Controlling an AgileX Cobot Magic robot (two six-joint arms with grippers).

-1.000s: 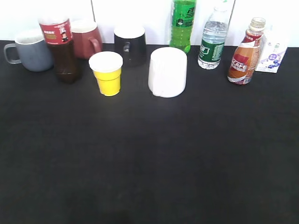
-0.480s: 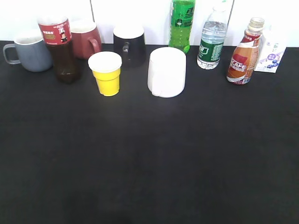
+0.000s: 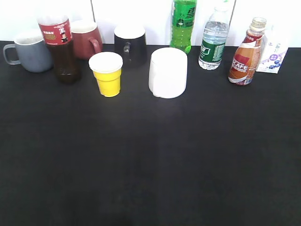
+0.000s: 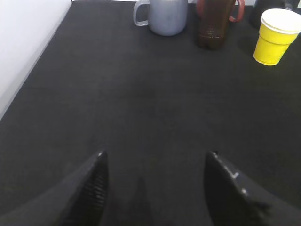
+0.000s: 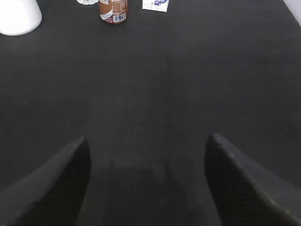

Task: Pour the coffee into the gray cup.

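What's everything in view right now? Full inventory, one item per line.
gray cup: 1, blue-gray, back row far left
cola bottle: 1, dark with red label, right of the gray cup
red mug: 1, dark red, behind the cola bottle
yellow cup: 1, yellow, white inside, front left
black mug: 1, black, back middle
white cup: 1, white, centre
green bottle: 1, green, back
water bottle: 1, clear, green label
coffee: 1, light brown, right
carton: 1, white, far right
table: 1, black
left gripper: fingers apart, empty
right gripper: fingers apart, empty
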